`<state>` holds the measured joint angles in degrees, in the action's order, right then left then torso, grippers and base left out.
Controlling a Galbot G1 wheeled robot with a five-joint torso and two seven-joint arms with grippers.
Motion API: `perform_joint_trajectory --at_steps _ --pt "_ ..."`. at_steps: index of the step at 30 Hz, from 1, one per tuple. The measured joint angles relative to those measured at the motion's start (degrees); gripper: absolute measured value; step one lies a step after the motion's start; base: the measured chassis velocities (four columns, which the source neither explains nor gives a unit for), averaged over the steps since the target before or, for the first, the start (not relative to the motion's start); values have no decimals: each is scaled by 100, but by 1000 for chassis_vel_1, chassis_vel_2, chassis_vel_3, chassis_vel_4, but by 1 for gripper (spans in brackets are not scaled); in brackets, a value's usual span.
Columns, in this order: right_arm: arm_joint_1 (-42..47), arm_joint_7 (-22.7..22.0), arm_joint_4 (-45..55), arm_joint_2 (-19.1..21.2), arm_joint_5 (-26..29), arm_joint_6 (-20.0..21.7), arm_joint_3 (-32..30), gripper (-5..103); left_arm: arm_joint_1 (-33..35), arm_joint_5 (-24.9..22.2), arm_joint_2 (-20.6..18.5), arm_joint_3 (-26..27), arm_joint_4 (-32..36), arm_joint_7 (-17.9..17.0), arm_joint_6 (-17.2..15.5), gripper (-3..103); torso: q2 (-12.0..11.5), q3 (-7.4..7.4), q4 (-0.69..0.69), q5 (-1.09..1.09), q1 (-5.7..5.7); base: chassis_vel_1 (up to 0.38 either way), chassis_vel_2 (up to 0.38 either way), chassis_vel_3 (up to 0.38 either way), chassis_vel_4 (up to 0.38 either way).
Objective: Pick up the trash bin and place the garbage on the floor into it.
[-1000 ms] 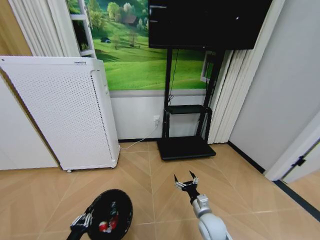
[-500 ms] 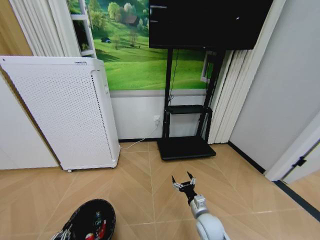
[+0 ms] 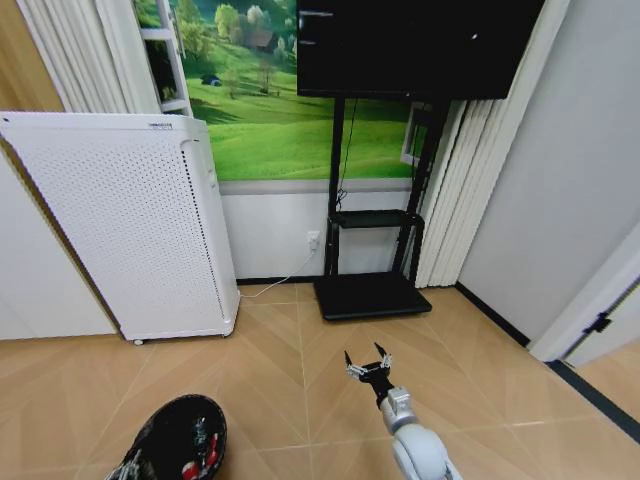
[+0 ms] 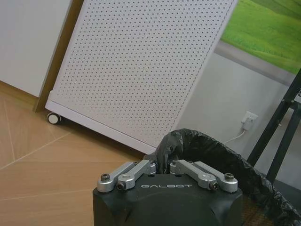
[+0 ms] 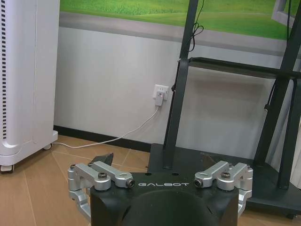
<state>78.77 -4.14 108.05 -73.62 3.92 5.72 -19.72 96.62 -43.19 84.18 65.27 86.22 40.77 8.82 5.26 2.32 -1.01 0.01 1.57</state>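
The floor (image 3: 270,350) is tan wood laid in a chevron pattern and runs back to a white wall under a green landscape picture. A white purifier (image 3: 130,220) stands on it at the left, against the wall. To its right a black TV stand (image 3: 372,290) rests its base on the floor, with a cable running from a wall socket (image 5: 161,91) along the skirting.

The bin (image 3: 183,440), black and lined with a black bag, sits low at the left near edge of the head view, in front of the purifier. Inside it lie small red and white scraps of garbage (image 3: 200,452). The left tool (image 4: 162,169) has its fingers closed on the bin's near rim, pinching the bag's edge. The right tool (image 3: 368,366) hangs above bare floor in front of the stand's base, fingers spread wide and holding nothing.
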Motion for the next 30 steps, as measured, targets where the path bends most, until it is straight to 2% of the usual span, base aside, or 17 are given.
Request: perform_joint_trajectory --at_steps 10,13,16,18,19,21,22,24,25,27,28,30 --pt "-4 -2 -45 -62 -5 -20 7 100 -15 -59 16 -103 -21 -33 -77 6 0 0 -1 -1 0 0 0 0 0" --pt "-16 21 -98 -65 -47 -86 4 100 -9 -45 -6 -70 -20 -25 -93 21 0 0 -1 -1 0 0 0 0 0" --pt "-19 45 -123 -66 -80 -120 2 100 -6 -23 -14 -54 -5 -17 -99 26 0 0 0 -1 0 0 0 0 0" --pt "-21 54 -135 -74 -85 -133 2 100 -1 -10 -15 -28 17 -13 -122 37 0 0 0 -1 0 0 0 0 0" --pt "-21 54 -135 -74 -85 -133 2 100 -1 -10 -15 -28 17 -13 -122 37 0 0 0 -1 0 0 0 0 0" --pt "-26 58 -143 -82 -86 -133 8 100 -5 9 -16 -3 19 -16 -130 48 0 0 -1 -1 0 0 0 0 0" --pt "-26 58 -143 -82 -86 -133 8 100 -5 9 -16 -3 19 -16 -130 48 0 0 -1 -1 0 0 0 0 0" --pt "-46 58 -147 -83 -79 -132 13 100 4 24 -29 24 35 -17 -139 59 0 0 0 -1 0 0 0 0 0" --pt "-46 58 -147 -83 -79 -132 13 100 4 24 -29 24 35 -17 -139 59 0 0 0 -1 0 0 0 0 0" --pt "-69 58 -147 -76 -48 -110 20 100 21 91 -35 68 98 -16 -146 70 0 0 -1 -1 0 0 0 0 0" --pt "-69 58 -147 -76 -48 -110 20 100 21 91 -35 68 98 -16 -146 70 0 0 -1 -1 0 0 0 0 0" --pt "-98 58 -145 -80 -29 -84 31 100 60 239 -39 118 286 -9 -162 80 0 0 0 -2 0 0 0 0 0"
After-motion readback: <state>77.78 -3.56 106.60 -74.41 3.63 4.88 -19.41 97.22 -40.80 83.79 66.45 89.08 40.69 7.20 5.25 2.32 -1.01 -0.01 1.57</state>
